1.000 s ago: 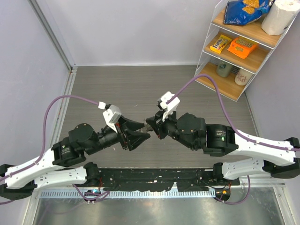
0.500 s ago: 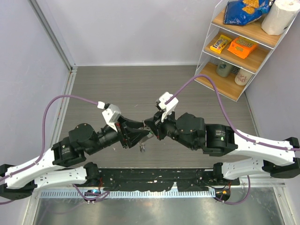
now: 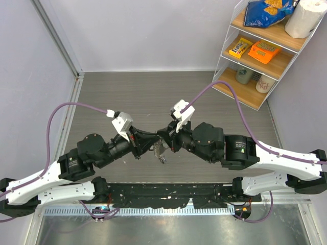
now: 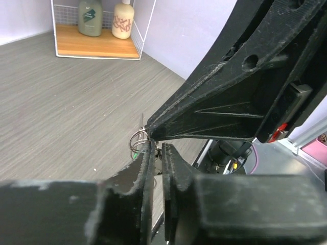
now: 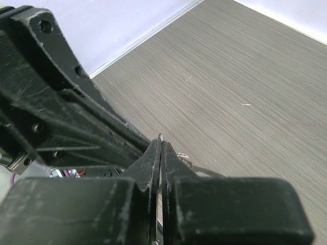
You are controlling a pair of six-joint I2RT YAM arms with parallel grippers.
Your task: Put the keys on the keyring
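Both grippers meet tip to tip above the middle of the grey table. My right gripper (image 3: 162,139) (image 5: 160,146) is shut on the keyring (image 5: 160,136), whose thin wire edge pokes out past its tips. In the left wrist view the keyring (image 4: 136,140) shows as silvery loops just left of my left gripper (image 4: 157,151) (image 3: 152,144). Its jaws stand almost together, with a sliver of silvery metal pinched at the tips. The keys (image 3: 159,152) dangle in a small bunch below the two grippers. A green speck (image 4: 135,154) shows under the loops.
A white wire shelf (image 3: 228,55) at the back right holds snack packs, a paper roll and two bottles (image 4: 122,20). Purple cables arc over both arms. A wall with a metal rail (image 3: 71,102) bounds the left side. The black base rail (image 3: 168,191) runs along the near edge.
My left gripper's jaws went from wide apart to almost together at the right gripper's tips. The keys dropped into view below the grippers and now hang slightly higher and to the right.
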